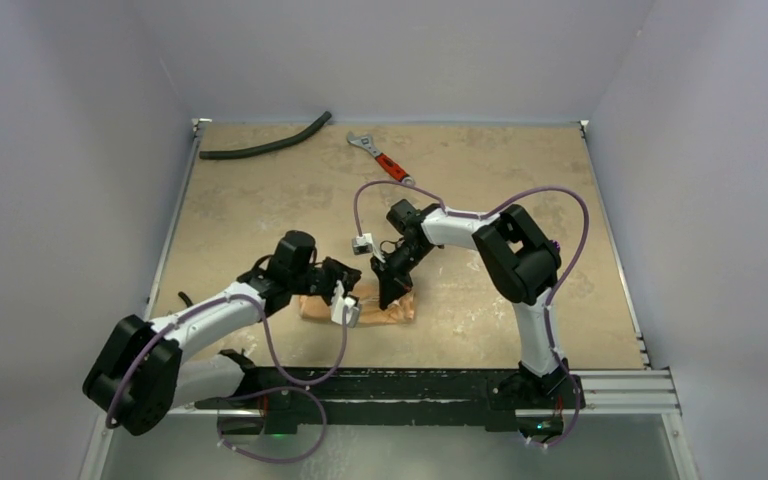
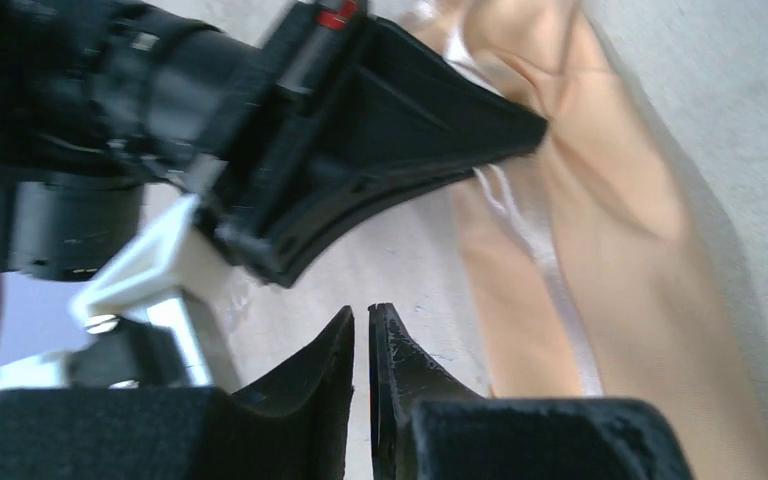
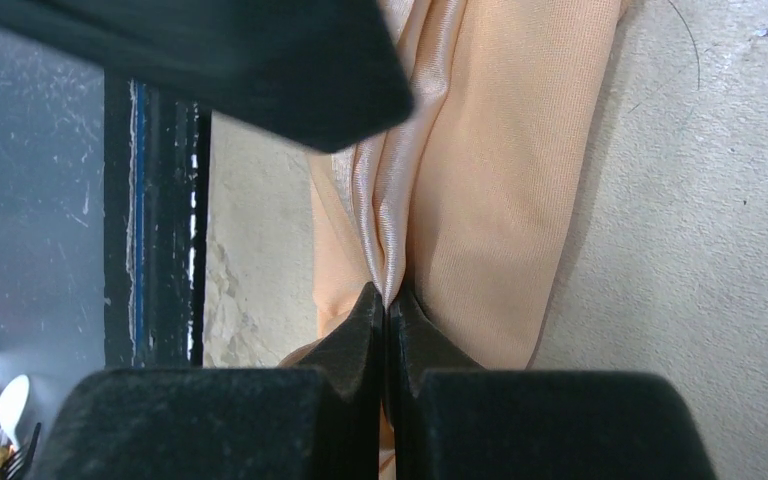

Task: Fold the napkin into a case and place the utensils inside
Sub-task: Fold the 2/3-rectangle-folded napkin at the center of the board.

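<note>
On the table (image 1: 520, 180), right pincer (image 3: 387, 295) pinching napkin (image 3: 500, 150), left pincer (image 2: 362, 318) nearly closed, empty.

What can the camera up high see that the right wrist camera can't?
Only the top camera shows the curved black hose and the red-handled wrench at the far end of the table. Only the right wrist camera shows, up close, a fold of cloth pinched between the shut fingertips. It also shows what looks like cutlery peeking in at its bottom-left corner. Both show the peach napkin and the right gripper closed on it.
</note>
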`<action>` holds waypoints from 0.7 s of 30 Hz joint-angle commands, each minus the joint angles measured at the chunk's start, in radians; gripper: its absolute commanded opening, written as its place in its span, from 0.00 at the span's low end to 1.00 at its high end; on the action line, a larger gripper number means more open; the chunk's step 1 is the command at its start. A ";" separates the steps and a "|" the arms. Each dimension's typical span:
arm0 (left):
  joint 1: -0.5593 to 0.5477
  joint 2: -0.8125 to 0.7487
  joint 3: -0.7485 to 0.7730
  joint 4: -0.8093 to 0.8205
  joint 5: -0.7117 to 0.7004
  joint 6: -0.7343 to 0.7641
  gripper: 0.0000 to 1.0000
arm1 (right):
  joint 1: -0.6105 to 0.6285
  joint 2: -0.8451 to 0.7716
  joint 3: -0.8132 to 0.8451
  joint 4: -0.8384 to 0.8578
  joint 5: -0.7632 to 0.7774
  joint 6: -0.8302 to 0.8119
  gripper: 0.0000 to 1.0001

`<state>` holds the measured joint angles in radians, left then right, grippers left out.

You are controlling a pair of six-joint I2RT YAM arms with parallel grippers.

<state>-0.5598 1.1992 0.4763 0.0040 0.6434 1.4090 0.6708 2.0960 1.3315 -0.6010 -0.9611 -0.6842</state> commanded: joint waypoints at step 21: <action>-0.087 0.070 -0.002 -0.320 0.031 0.211 0.09 | 0.001 0.019 -0.031 0.010 0.038 0.000 0.00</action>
<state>-0.6430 1.2716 0.5060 -0.3580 0.6712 1.5700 0.6708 2.0960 1.3239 -0.5888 -0.9676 -0.6689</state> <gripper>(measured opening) 0.096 0.012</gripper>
